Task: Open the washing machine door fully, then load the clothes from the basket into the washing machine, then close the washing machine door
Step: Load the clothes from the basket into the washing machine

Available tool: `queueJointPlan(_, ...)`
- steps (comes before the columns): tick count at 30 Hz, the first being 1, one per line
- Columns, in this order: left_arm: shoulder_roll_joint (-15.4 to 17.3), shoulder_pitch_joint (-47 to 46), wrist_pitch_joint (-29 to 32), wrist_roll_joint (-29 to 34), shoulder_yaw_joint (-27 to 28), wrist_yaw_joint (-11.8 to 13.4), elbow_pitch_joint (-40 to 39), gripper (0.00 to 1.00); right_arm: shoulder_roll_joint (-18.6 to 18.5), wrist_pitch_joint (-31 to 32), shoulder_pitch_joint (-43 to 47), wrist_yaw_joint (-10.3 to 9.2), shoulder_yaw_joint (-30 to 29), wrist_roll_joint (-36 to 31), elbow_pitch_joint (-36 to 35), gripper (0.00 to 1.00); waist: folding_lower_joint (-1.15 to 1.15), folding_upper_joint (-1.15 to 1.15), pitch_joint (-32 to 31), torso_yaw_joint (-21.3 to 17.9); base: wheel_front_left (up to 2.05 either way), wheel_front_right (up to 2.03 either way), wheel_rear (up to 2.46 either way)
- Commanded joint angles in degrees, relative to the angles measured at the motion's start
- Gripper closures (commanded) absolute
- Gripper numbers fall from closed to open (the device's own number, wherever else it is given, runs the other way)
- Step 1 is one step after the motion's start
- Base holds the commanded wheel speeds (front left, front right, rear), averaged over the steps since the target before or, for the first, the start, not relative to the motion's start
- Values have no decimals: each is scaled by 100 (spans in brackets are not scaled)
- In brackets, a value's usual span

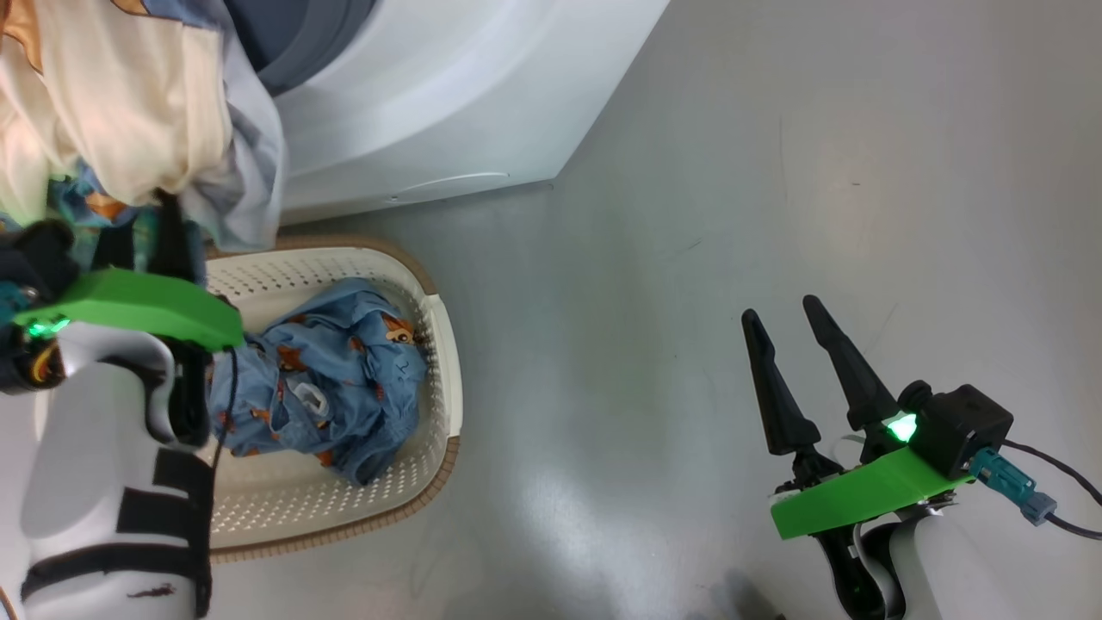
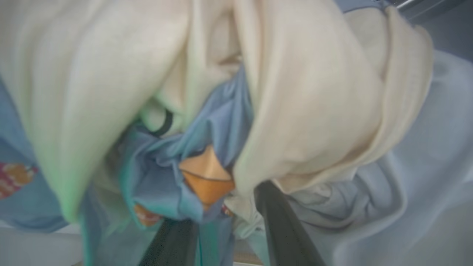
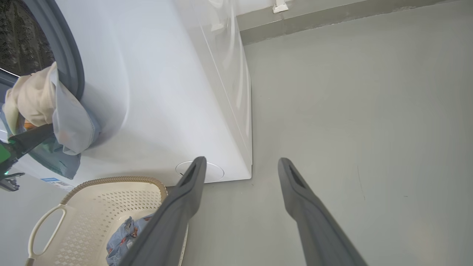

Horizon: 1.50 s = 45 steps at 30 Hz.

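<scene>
At far left, the robot's left hand (image 1: pixel 142 228) reaches up into a bundle of clothes (image 1: pixel 129 112), cream and light-blue fabric bunched just beyond its fingertips at the mouth of the washing machine (image 1: pixel 448 95). In the wrist view, folds of cloth lie between the two dark fingers (image 2: pixel 281 221). Whether they are pinching the fabric or it merely rests there cannot be told. The bundle hangs over the grey gasket (image 3: pixel 70 62), beside the dark drum (image 3: pixel 22 40).

Just below and to the right of that hand sits the basket (image 1: pixel 443 362), touching the machine's front, with a blue printed garment (image 1: pixel 327 370) crumpled inside. This cloth looks light, limp and likely to trail or snag, so it is best taken by a thick gathered fold near its middle.

Bare grey floor (image 1: pixel 775 172) follows. At far right, well apart from everything, the right hand (image 1: pixel 782 308) hovers with its fingers spread wide, holding nothing.
</scene>
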Motion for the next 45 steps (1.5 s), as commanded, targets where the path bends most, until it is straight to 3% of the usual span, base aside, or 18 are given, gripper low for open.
queueJointPlan(1, 234, -55, -32, -10, 164, 18, -93, 100, 3, -28, -4, 16, 147, 61, -95, 0, 0, 0, -9, 3, 0, 0, 0)
queueJointPlan(6, 259, -78, -32, 120, 334, 12, -191, 100, 3, -28, -14, 16, 122, 87, -57, 0, 0, 0, -133, 50, 0, 0, 0)
queueJointPlan(15, 144, 403, -32, 677, 246, -25, -1285, 100, 3, -28, 113, 16, 66, 127, 14, 0, 0, 0, -513, 267, 0, 0, 0)
queueJointPlan(19, 225, 377, -32, 848, 194, -34, -1418, 100, 3, -28, 138, 16, 124, 180, 35, 0, 0, 0, -607, 275, 0, 0, 0)
queueJointPlan(25, 524, -199, -32, 1016, 35, -45, -1059, 100, 3, -28, 128, 16, 233, 245, 43, 0, 0, 0, -564, 151, 0, 0, 0)
queueJointPlan(34, 956, -1807, 343, 997, -265, -59, 2, 100, 3, -28, 85, 16, 285, 357, 19, 0, 0, 0, -172, -117, 0, 0, 0)
queueJointPlan(45, 1061, -2924, 861, 1032, -699, -65, 829, 100, 3, -28, -9, 16, 348, 458, -33, 0, 0, 0, 308, -277, 0, 0, 0)
